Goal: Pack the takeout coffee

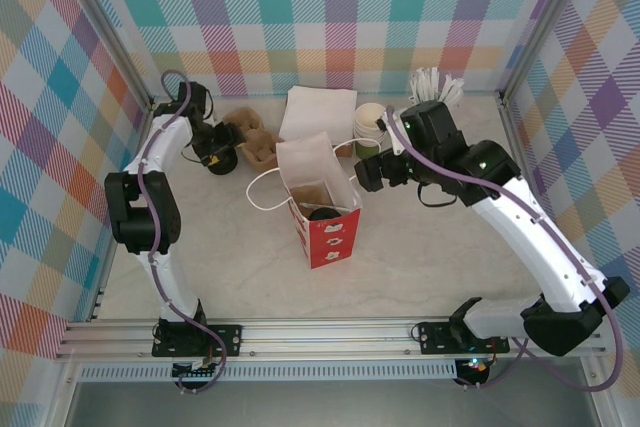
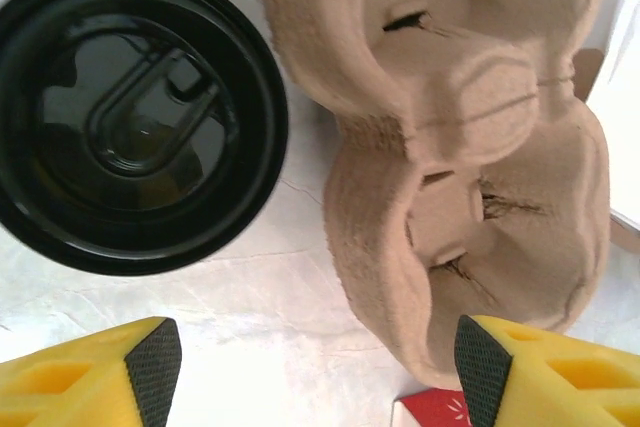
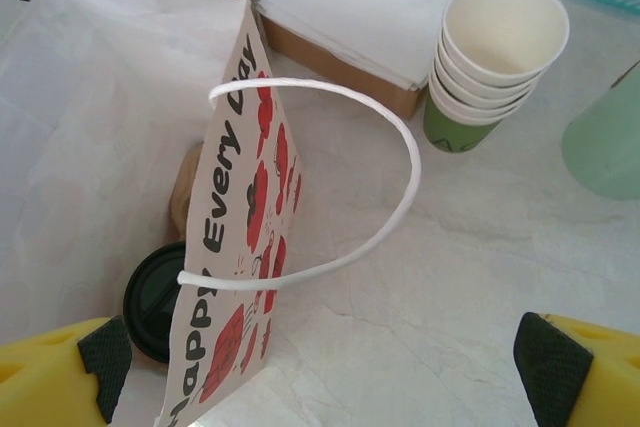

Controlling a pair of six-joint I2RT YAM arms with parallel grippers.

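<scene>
The takeout coffee is in my view. A red-and-white paper bag (image 1: pixel 322 209) (image 3: pixel 120 127) stands open mid-table, with a black lid (image 3: pixel 150 299) (image 1: pixel 322 213) over a brown carrier inside it. My right gripper (image 1: pixel 367 173) (image 3: pixel 325 367) hangs open at the bag's right side, and the bag's wall and white handle (image 3: pixel 400 147) lie between its fingers. My left gripper (image 1: pixel 213 152) (image 2: pixel 320 372) is open above bare table, between a black-lidded coffee cup (image 2: pixel 140 117) and a cardboard cup carrier (image 2: pixel 470 147). Its jaws hold nothing.
Stacked green cups with cream insides (image 3: pixel 495 57) (image 1: pixel 370 125) stand right of a napkin pile (image 3: pixel 380 2) (image 1: pixel 318 112). A pale-green holder (image 3: pixel 605 142) of white sticks stands at the back right. Plaid walls enclose the table.
</scene>
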